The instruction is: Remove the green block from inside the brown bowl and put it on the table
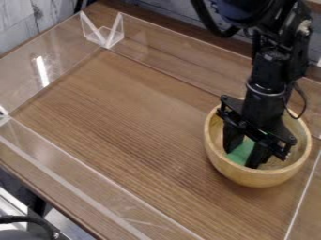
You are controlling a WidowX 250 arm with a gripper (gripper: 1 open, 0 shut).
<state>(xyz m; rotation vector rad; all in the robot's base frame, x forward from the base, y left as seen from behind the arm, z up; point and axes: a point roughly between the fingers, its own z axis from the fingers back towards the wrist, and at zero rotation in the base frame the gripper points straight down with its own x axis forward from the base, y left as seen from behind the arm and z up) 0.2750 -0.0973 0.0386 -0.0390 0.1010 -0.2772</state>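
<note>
The brown bowl [227,165] stands at the right of the table [126,112], near its right edge. Inside it lies the green block [238,151], only its left part showing beside the fingers. My black gripper [254,153] reaches straight down into the bowl and is shut on the green block, which still sits low in the bowl. The fingers cover most of the block.
A clear plastic wall [75,178] runs around the table's edges. A clear V-shaped plastic stand [103,32] sits at the back left. The black arm [276,56] rises above the bowl at the right. Bare wood lies left of the bowl.
</note>
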